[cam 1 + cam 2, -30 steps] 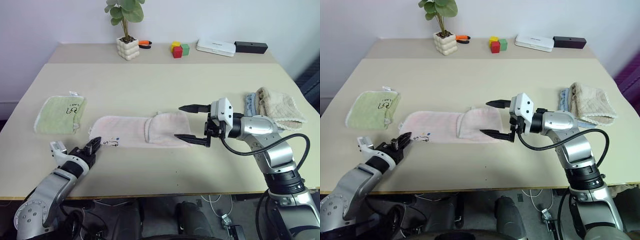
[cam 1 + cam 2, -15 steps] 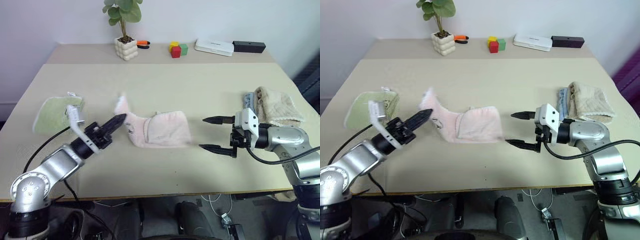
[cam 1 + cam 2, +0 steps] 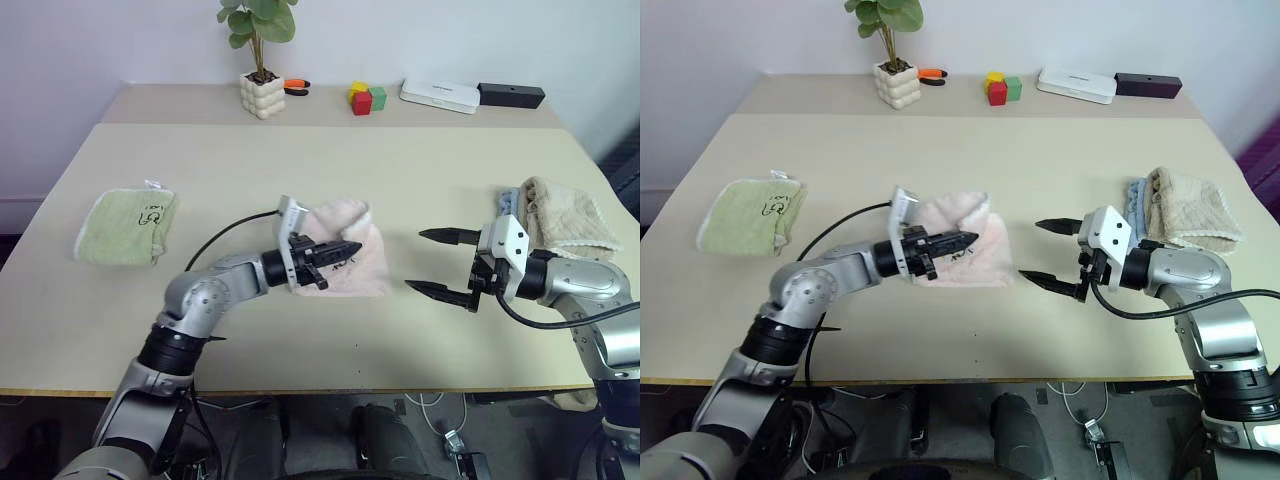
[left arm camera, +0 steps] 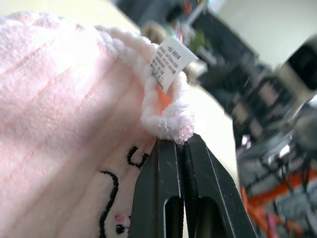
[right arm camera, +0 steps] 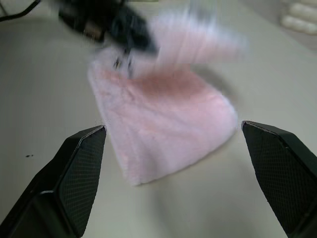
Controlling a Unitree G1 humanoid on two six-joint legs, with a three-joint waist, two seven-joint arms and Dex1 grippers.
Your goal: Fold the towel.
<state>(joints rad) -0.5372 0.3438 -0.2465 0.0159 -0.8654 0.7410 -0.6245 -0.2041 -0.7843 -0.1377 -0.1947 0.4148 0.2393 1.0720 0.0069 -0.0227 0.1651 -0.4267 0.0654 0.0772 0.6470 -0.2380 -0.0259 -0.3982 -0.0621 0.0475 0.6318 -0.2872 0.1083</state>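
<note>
Left claw [image 4: 183,141] pinched shut on towel [image 3: 345,262] corner at mid table [image 3: 300,170]. White tag [image 4: 171,62] print unreadable; dark embroidered mark [image 4: 116,196] partly cut off. Right claw [image 3: 437,263] wide, empty, beside towel.

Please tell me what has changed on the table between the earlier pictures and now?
The left gripper, shut on a corner of the pale pink fluffy towel, carried that end across to the right, over the half already folded; the towel now lies as a short stack. The right gripper drew back to the right, its jaws open as before. The light green folded towel and the beige and blue folded cloths stayed put.
</note>
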